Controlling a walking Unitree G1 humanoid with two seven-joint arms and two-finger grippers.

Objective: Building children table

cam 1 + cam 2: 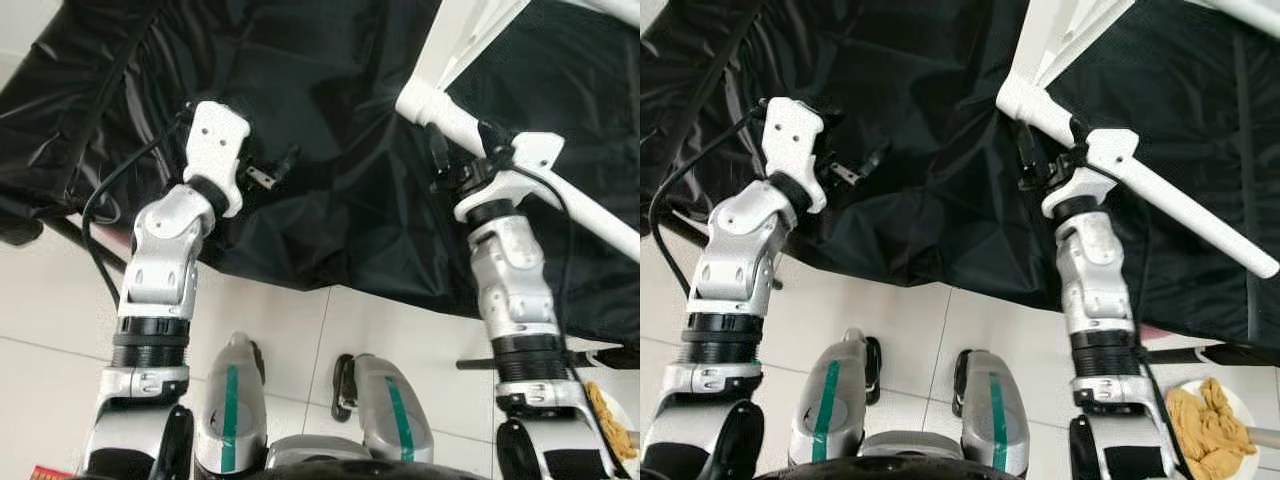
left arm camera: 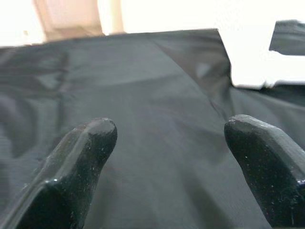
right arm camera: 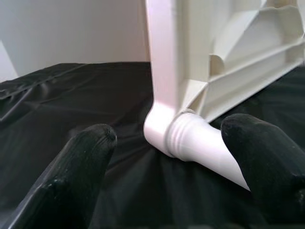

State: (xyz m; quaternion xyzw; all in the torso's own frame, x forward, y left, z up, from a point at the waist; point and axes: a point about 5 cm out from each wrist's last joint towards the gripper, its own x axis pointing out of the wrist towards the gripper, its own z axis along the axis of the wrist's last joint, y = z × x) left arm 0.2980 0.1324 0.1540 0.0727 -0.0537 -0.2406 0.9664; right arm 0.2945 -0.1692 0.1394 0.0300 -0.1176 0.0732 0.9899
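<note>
Feet (image 1: 300, 410) on tiled floor (image 1: 400, 330), nearest. Black sheet (image 1: 330, 150) beyond, draped over low surface; what lies beneath is hidden.

Left gripper (image 2: 167, 157) over sheet near its front edge, fingers wide apart, empty.

Right gripper (image 3: 167, 162) at white leg (image 1: 560, 190), fingers spread either side of threaded joint, not clamped.

Table frame (image 3: 228, 57) at sheet's far right, cut off by picture edge. Likely light, stiff, smooth plastic; slippery. Grip leg shaft just below joint. Thread seating unclear.
</note>
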